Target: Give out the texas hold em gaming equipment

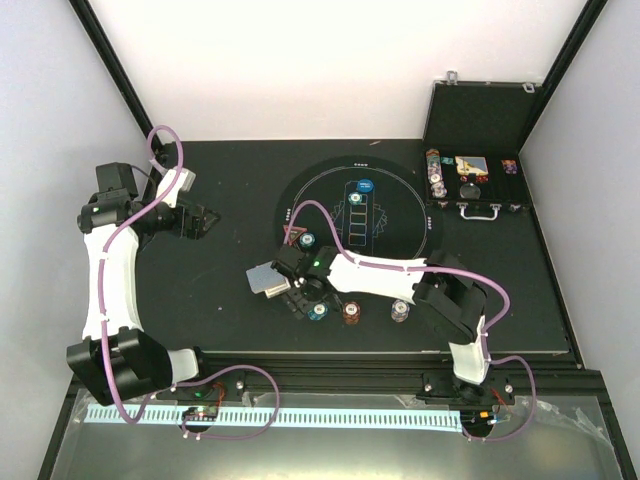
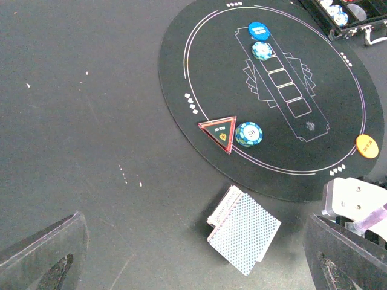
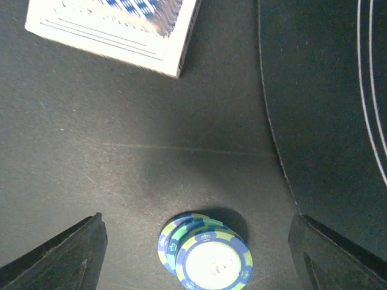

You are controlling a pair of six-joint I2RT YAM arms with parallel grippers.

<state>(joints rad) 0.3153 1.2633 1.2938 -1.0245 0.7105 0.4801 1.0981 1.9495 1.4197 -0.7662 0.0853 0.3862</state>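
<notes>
The right end effector [image 3: 196, 222] stands wide open, gripping nothing. A small stack of green-and-blue poker chips [image 3: 205, 255] sits on the bench [image 3: 121, 157] between its fingers, touching neither, with the deck of playing cards [image 3: 112, 27] farther out and the round black mat [image 3: 329, 121] just beside. The left end effector [image 2: 193, 254] is also fully open and empty above the bench, facing the mat, where a red triangle [image 2: 219, 133] lies just beside a green chip [image 2: 248, 134], with a blue button [image 2: 258, 29] and an orange button [image 2: 366, 145] near the rim.
</notes>
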